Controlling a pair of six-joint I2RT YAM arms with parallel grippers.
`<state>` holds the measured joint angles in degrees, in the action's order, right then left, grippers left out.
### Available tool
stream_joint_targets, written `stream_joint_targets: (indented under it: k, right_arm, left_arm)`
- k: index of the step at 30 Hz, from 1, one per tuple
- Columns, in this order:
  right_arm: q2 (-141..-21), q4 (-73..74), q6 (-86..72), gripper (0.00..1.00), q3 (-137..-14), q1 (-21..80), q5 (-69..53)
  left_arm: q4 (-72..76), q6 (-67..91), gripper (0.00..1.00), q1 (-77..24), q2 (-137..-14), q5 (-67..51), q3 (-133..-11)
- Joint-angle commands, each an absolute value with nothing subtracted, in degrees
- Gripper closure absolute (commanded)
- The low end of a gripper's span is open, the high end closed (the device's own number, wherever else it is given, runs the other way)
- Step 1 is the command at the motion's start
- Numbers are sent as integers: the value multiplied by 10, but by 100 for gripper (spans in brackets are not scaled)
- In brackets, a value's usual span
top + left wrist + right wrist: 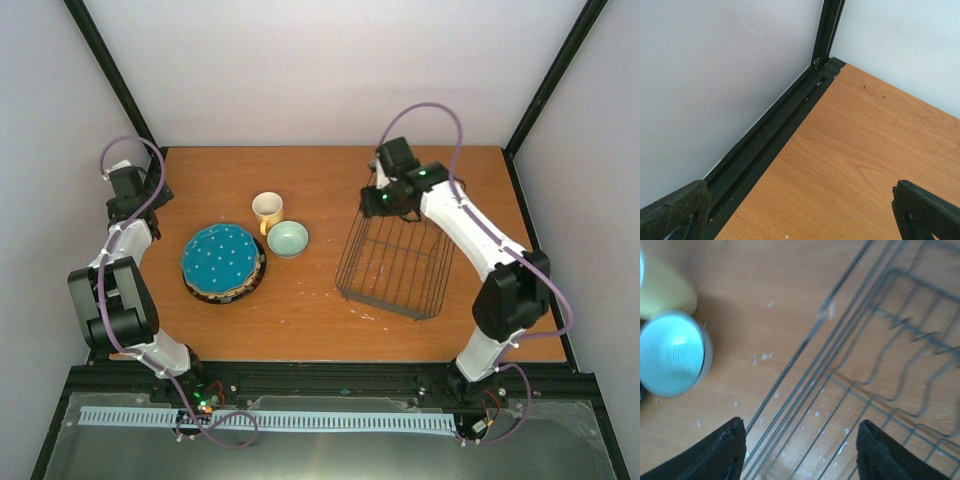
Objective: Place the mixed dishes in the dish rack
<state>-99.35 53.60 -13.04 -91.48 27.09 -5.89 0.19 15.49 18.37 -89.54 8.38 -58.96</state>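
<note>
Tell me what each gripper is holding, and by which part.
Nothing: the left gripper is open over the table; the right gripper is open above the dish rack's rim.

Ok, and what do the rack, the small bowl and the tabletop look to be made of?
The dish rack looks like thin dark metal wire: bent rods with gaps between them. The small green bowl is probably glazed ceramic, from its glossy highlight; plastic is possible. The table is orange wood-grain board, likely matte laminate.
</note>
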Motion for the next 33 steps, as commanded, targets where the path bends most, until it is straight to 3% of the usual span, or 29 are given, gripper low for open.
stream_joint_targets:
  k: [1, 5, 10, 15, 33]
  right_arm:
    - [-1001, 511, -191, 48, -914, 214, 29]
    - [-1137, 566, -198, 72, -1034, 163, 35]
    - [-1311, 656, -180, 82, -1295, 152, 49]
    - [-1429, 713, -173, 82, -1458, 145, 18]
    - [-1510, 580, -155, 78, -1491, 169, -163]
  left_arm:
    - [3, 153, 0, 184, -912, 67, -635]
    - [-11, 153, 0, 184, -926, 39, -672]
    - [-17, 145, 0, 184, -938, 45, -704]
    - [-16, 127, 0, 184, -944, 68, -713]
    - [-20, 156, 0, 184, -935, 67, -695]
